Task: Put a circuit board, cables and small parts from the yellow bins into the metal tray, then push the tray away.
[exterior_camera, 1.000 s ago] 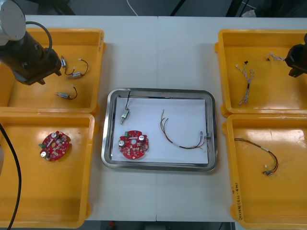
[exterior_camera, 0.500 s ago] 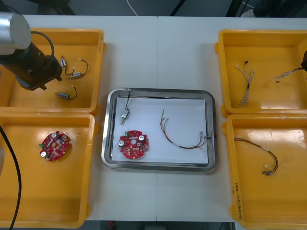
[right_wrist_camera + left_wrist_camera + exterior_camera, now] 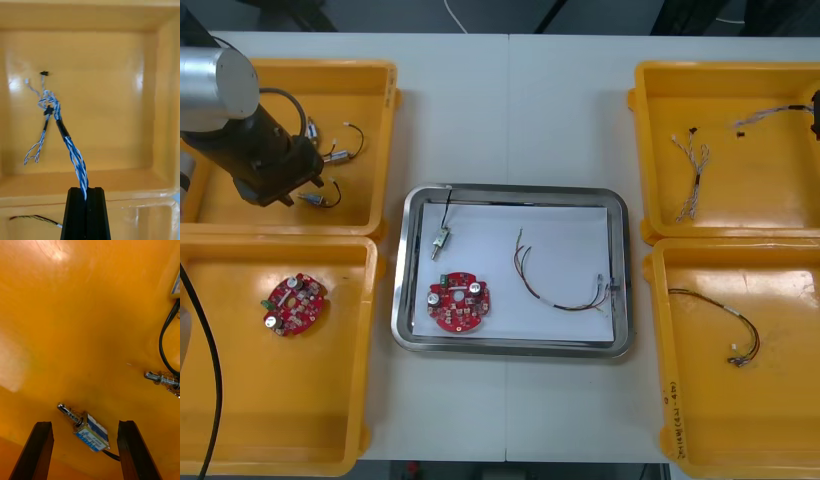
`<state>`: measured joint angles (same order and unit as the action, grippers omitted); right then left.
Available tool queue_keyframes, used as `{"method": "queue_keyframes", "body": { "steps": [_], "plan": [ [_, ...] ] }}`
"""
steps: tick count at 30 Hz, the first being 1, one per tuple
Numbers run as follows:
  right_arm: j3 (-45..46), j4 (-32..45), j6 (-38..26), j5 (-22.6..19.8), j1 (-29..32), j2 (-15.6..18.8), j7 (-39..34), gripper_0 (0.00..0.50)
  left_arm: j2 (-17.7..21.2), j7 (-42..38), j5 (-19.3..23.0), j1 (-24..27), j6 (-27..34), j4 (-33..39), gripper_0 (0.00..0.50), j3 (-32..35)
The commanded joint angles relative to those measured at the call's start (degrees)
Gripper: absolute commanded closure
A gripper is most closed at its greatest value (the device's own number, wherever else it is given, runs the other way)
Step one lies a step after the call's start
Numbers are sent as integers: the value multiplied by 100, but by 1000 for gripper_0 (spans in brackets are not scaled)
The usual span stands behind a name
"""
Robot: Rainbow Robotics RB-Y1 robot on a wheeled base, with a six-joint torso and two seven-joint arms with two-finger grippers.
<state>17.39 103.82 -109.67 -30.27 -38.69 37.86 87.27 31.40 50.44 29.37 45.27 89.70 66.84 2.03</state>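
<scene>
We have a circuit board [image 3: 459,302], cable [image 3: 555,290] and small metal part [image 3: 440,242] in the metal tray [image 3: 515,190]; to its right our right gripper [image 3: 86,195] clamps a blue-white cable [image 3: 75,157], to its left our left gripper [image 3: 85,423] hangs open over a second part [image 3: 90,431].

three camera views
front looks steeply down at the worktop [image 3: 510,110]; wrist views face close into far-left yellow bin [image 3: 330,66] and far-right yellow bin [image 3: 720,66].

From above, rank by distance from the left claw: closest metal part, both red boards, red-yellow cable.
1. Small metal part, beside the left gripper.
2. Circuit board, near left bin.
3. Second circuit board, in tray.
4. Red and yellow cable, far right.
</scene>
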Motion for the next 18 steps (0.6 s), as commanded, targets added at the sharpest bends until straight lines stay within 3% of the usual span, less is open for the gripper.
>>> {"method": "queue_keyframes", "body": {
  "steps": [1,8,14,18],
  "plan": [
    [-122,578,-33,-532,107,354,343,500,182,-571,122,272,-119,-40,0,-159],
    [-236,1052,-33,-1710,186,679,695,500,182,-624,192,272,-110,-189,0,-203],
    [-640,1694,-33,-2413,230,969,703,500,191,-650,245,263,-172,-295,0,-335],
    [-790,2002,-33,-2721,230,978,703,500,191,-694,236,228,-277,-303,0,-414]
  ]
}}
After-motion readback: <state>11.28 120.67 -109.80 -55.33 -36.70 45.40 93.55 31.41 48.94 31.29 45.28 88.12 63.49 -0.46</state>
